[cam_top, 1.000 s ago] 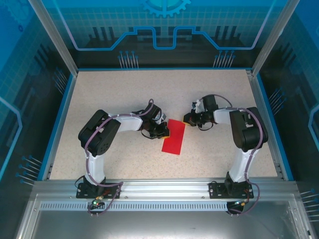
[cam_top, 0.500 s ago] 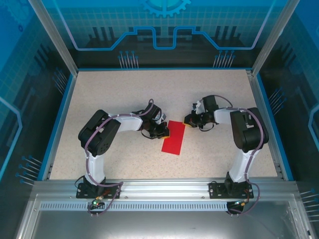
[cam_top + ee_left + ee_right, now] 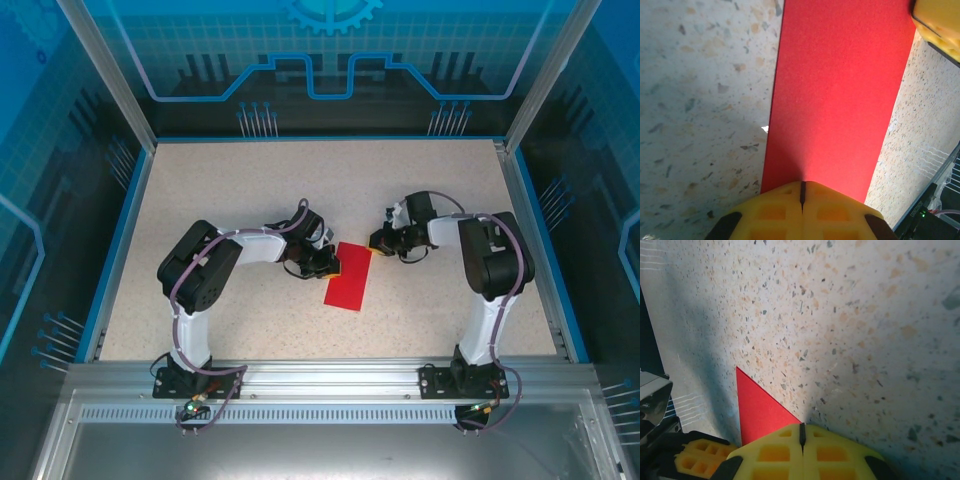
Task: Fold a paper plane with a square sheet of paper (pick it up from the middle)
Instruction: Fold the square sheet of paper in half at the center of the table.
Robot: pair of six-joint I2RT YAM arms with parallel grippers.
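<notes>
The square sheet of paper (image 3: 349, 276) is bright red and lies flat on the table as a long narrow rectangle. My left gripper (image 3: 328, 262) is shut, and its yellow tips rest on the paper's left long edge. In the left wrist view the left gripper (image 3: 802, 185) has its jaws together over the red paper (image 3: 840, 90). My right gripper (image 3: 378, 243) is shut at the paper's far right corner. In the right wrist view the right gripper (image 3: 801, 427) sits on a red paper corner (image 3: 757, 410). No fold is pinched between either pair of jaws.
The speckled beige table (image 3: 250, 180) has a raised blue rim (image 3: 120, 240) and glass walls behind. The right gripper's yellow finger (image 3: 940, 20) shows in the left wrist view. The left gripper's yellow finger (image 3: 700, 455) shows in the right wrist view.
The right arm's elbow has shifted slightly inward, with its gripper still at the paper's corner. The left arm and the paper have not moved.
</notes>
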